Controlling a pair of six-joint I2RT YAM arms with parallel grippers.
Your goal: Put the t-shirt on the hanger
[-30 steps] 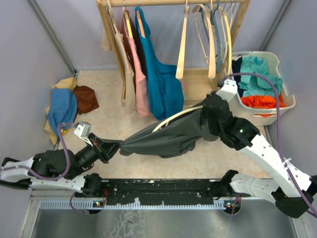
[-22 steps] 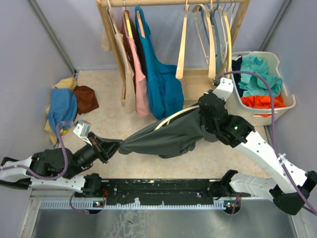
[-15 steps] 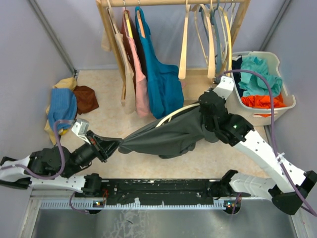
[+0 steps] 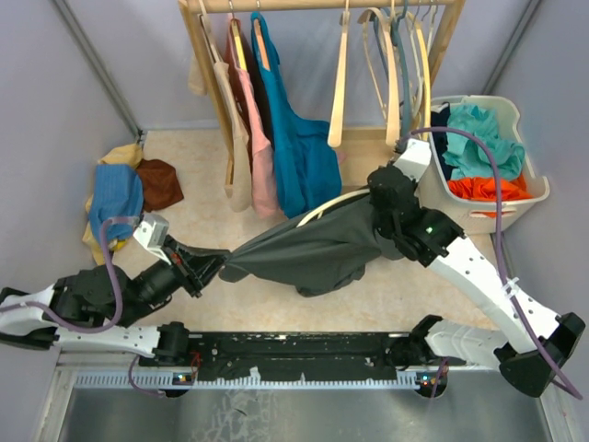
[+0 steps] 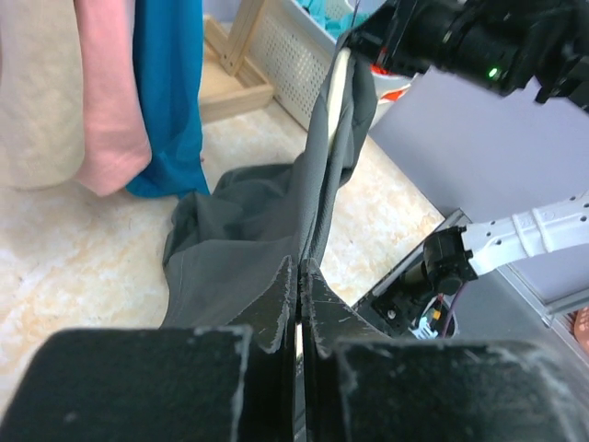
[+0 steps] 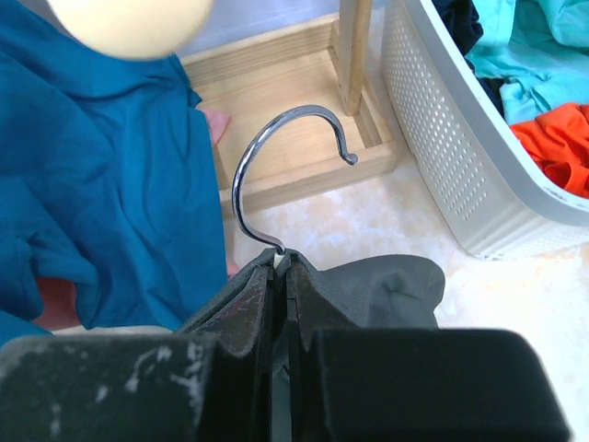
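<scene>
1. Top external: a beige speckled floor (image 4: pixel 184 230) is lying between grey walls. A wooden rack (image 4: pixel 448 41) is standing at the back, carrying a teal-blue shirt (image 4: pixel 304 161), a pink garment (image 4: pixel 264 170) and bare hangers (image 4: pixel 396 83). A clothes pile (image 4: pixel 120 198) is lying at left. A white basket (image 4: pixel 479 98) at right is holding teal and orange cloth. The t-shirt (image 4: pixel 313 249) is hanging stretched above the floor between both arms, with the hanger (image 4: pixel 327 204) showing along its upper edge.
2. Left wrist: the left gripper (image 5: pixel 299 276) is pinching the t-shirt's near edge, fingers clamped tight. The cloth is running away toward the right arm.
3. Right wrist: the right gripper (image 6: pixel 281 260) is clenching the hanger at the foot of its silver hook (image 6: pixel 267 157), grey cloth bunching beside the fingers. The basket is standing close by at right.
</scene>
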